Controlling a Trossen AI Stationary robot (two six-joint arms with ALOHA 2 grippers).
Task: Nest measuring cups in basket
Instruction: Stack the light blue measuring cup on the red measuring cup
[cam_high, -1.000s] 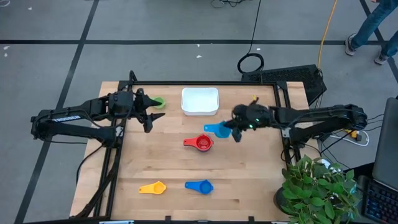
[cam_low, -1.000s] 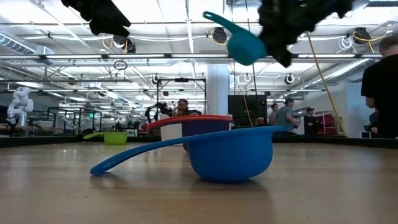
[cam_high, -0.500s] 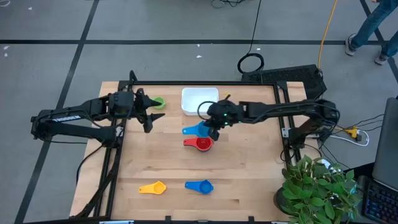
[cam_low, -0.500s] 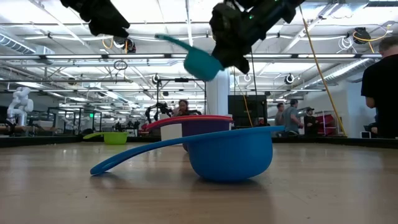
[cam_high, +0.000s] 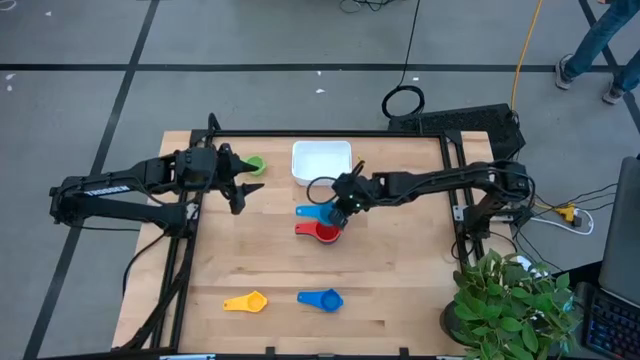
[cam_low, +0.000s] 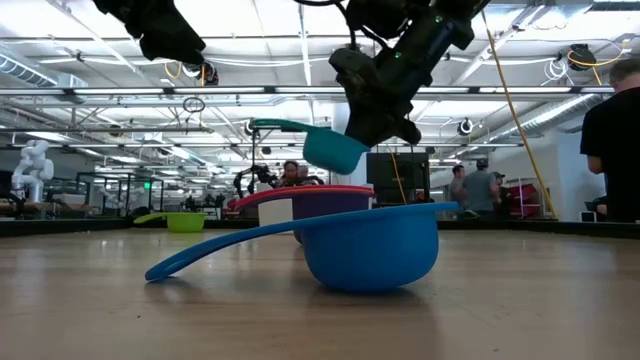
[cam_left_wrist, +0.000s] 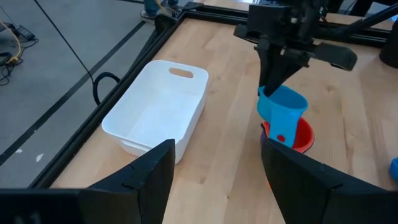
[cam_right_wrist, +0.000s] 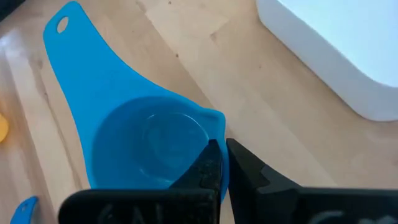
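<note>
Here, light blue cup (cam_high: 318, 211), flat holed handle, pinched by right hand (cam_high: 341, 214)

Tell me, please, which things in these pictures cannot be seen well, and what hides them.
- Red cup: high view, partly under the light blue cup that the right gripper holds.
- Basket: low view, mostly hidden behind the cups.
- Green cup: high view, partly behind the left gripper.
- Yellow cup: right wrist view, cut off by the picture's edge.
</note>
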